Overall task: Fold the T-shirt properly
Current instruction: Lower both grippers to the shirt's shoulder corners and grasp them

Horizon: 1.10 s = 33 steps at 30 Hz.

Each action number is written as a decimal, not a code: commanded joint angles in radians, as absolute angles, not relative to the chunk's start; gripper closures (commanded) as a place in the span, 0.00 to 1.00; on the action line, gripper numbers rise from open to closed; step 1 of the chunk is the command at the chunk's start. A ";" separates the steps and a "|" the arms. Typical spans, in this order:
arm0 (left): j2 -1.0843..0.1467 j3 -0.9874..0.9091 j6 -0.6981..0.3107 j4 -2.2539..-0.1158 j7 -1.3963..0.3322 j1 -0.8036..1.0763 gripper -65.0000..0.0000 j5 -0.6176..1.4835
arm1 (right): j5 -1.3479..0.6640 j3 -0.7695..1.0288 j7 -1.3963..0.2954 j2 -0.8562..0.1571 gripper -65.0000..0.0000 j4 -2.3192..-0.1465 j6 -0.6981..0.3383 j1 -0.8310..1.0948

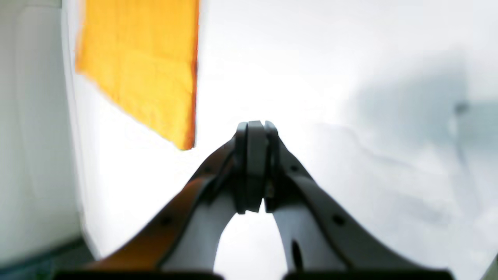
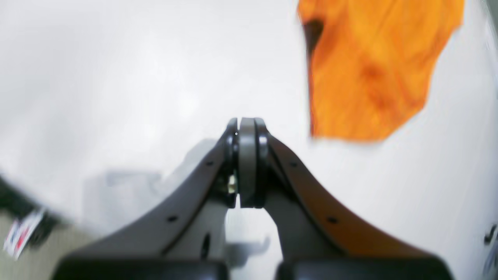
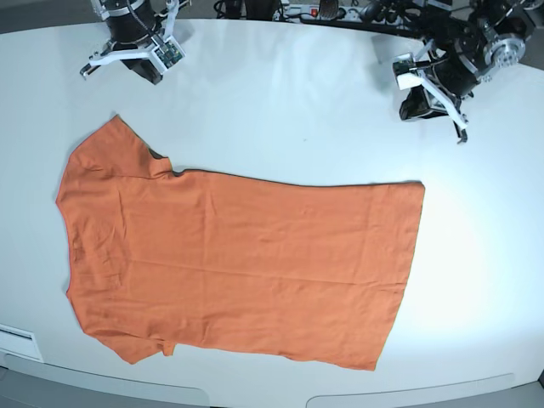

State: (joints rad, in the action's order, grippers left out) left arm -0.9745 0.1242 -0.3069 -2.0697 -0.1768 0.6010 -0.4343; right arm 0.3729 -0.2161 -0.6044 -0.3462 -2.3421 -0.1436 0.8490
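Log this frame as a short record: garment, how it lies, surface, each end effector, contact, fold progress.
garment: orange T-shirt
lie: spread on the surface, sleeves toward the base view's left, hem end toward its right
flatness: light creases, mostly near the sleeve end
surface: white table
left end effector: shut, nothing held, off the hem end
right end effector: shut, nothing held, off the sleeve end
contact: neither end effector touches the garment
fold progress: no finished fold; body lies at full length
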 commanded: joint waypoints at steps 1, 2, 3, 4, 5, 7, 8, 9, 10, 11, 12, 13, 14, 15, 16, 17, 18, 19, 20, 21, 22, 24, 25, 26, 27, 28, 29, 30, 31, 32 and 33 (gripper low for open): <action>-1.000 0.117 -0.304 -2.049 -0.143 0.566 0.80 -0.431 | 0.381 -0.214 -0.587 -0.352 1.00 -2.356 -0.131 0.849; -1.008 0.118 -0.322 -2.012 -0.110 0.532 0.65 -0.429 | 0.381 -0.214 -0.586 -0.352 1.00 -2.356 -0.131 0.847; -1.016 0.118 -0.331 -1.975 -0.079 0.498 0.52 -0.413 | 0.381 -0.214 -0.586 -0.352 1.00 -2.356 -0.131 0.847; -1.023 0.118 -0.335 -1.938 -0.045 0.463 0.41 -0.378 | 0.381 -0.214 -0.586 -0.352 1.00 -2.356 -0.131 0.847; -1.026 0.118 -0.343 -1.901 -0.010 0.428 0.35 -0.347 | 0.381 -0.214 -0.586 -0.352 1.00 -2.356 -0.131 0.847; -1.034 0.137 -0.401 -1.834 0.046 0.354 0.33 -0.319 | 0.380 -0.214 -0.586 -0.352 1.00 -2.356 -0.131 0.847; -1.038 0.159 -0.427 -1.803 0.063 0.316 0.33 -0.320 | 0.380 -0.214 -0.586 -0.352 1.00 -2.356 -0.131 0.847; -1.042 0.191 -0.437 -1.773 0.072 0.276 0.33 -0.320 | 0.380 -0.214 -0.585 -0.352 1.00 -2.356 -0.131 0.847; -1.047 0.232 -0.437 -1.744 0.076 0.234 0.33 -0.320 | 0.380 -0.214 -0.582 -0.352 1.00 -2.356 -0.131 0.847; -1.048 0.279 -0.434 -1.717 0.075 0.189 0.33 -0.324 | 0.380 -0.214 -0.579 -0.352 1.00 -2.356 -0.131 0.847; -1.048 0.331 -0.429 -1.691 0.075 0.142 0.33 -0.332 | 0.377 -0.214 -0.579 -0.352 1.00 -2.356 -0.131 0.847; -1.047 0.388 -0.417 -1.666 0.075 0.094 0.33 -0.341 | 0.367 -0.214 -0.578 -0.352 1.00 -2.356 -0.131 0.847; -1.047 0.447 -0.400 -1.643 0.075 0.045 0.33 -0.349 | 0.361 -0.214 -0.577 -0.352 1.00 -2.356 -0.131 0.847; -1.047 0.505 -0.379 -1.622 0.075 -0.004 0.33 -0.359 | 0.355 -0.214 -0.576 -0.352 1.00 -2.356 -0.131 0.847; -1.047 0.563 -0.361 -1.603 0.075 -0.052 0.33 -0.370 | 0.350 -0.214 -0.575 -0.352 1.00 -2.356 -0.131 0.847; -1.046 0.617 -0.352 -1.587 0.075 -0.099 0.33 -0.387 | 0.345 -0.214 -0.576 -0.352 1.00 -2.356 -0.131 0.847; -1.046 0.667 -0.347 -1.575 0.075 -0.141 0.33 -0.399 | 0.342 -0.214 -0.576 -0.352 1.00 -2.356 -0.131 0.847; -1.046 0.709 -0.346 -1.566 0.075 -0.177 0.33 -0.405 | 0.342 -0.214 -0.576 -0.352 1.00 -2.356 -0.131 0.848; -1.045 0.747 -0.347 -1.560 0.075 -0.209 0.33 -0.409 | 0.343 -0.214 -0.576 -0.352 1.00 -2.356 -0.131 0.847; -1.044 0.779 -0.347 -1.554 0.075 -0.237 0.33 -0.411 | 0.343 -0.214 -0.576 -0.352 1.00 -2.356 -0.131 0.847; -1.040 0.807 -0.347 -1.549 0.075 -0.262 0.33 -0.410 | 0.343 -0.214 -0.576 -0.352 1.00 -2.356 -0.131 0.847; -1.024 0.846 -0.348 -1.534 0.075 -0.300 0.33 -0.410 | 0.343 -0.214 -0.576 -0.352 1.00 -2.356 -0.131 0.847; -1.012 0.863 -0.348 -1.523 0.075 -0.318 0.33 -0.410 | 0.343 -0.214 -0.576 -0.352 1.00 -2.356 -0.131 0.848; -1.000 0.881 -0.350 -1.509 0.075 -0.333 0.33 -0.410 | 0.343 -0.214 -0.576 -0.352 1.00 -2.356 -0.131 0.848; -0.987 0.896 -0.357 -1.494 0.075 -0.347 0.33 -0.410 | 0.343 -0.214 -0.576 -0.352 1.00 -2.356 -0.131 0.848; -0.973 0.910 -0.369 -1.478 0.075 -0.362 0.33 -0.410 | 0.343 -0.214 -0.576 -0.352 1.00 -2.356 -0.131 0.847; -0.962 0.922 -0.377 -1.463 0.075 -0.371 0.33 -0.410 | 0.343 -0.214 -0.576 -0.352 1.00 -2.356 -0.131 0.847; -0.952 0.932 -0.382 -1.454 0.075 -0.378 0.33 -0.410 | 0.343 -0.214 -0.576 -0.352 1.00 -2.356 -0.131 0.847; -0.946 0.937 -0.385 -1.449 0.074 -0.380 0.36 -0.410 | 0.343 -0.214 -0.576 -0.352 1.00 -2.356 -0.132 0.847; -0.944 0.937 -0.392 -1.451 0.075 -0.380 0.43 -0.408 | 0.343 -0.214 -0.576 -0.352 1.00 -2.356 -0.132 0.847; -0.942 0.937 -0.406 -1.454 0.075 -0.380 0.58 -0.406 | 0.343 -0.214 -0.576 -0.352 1.00 -2.356 -0.132 0.847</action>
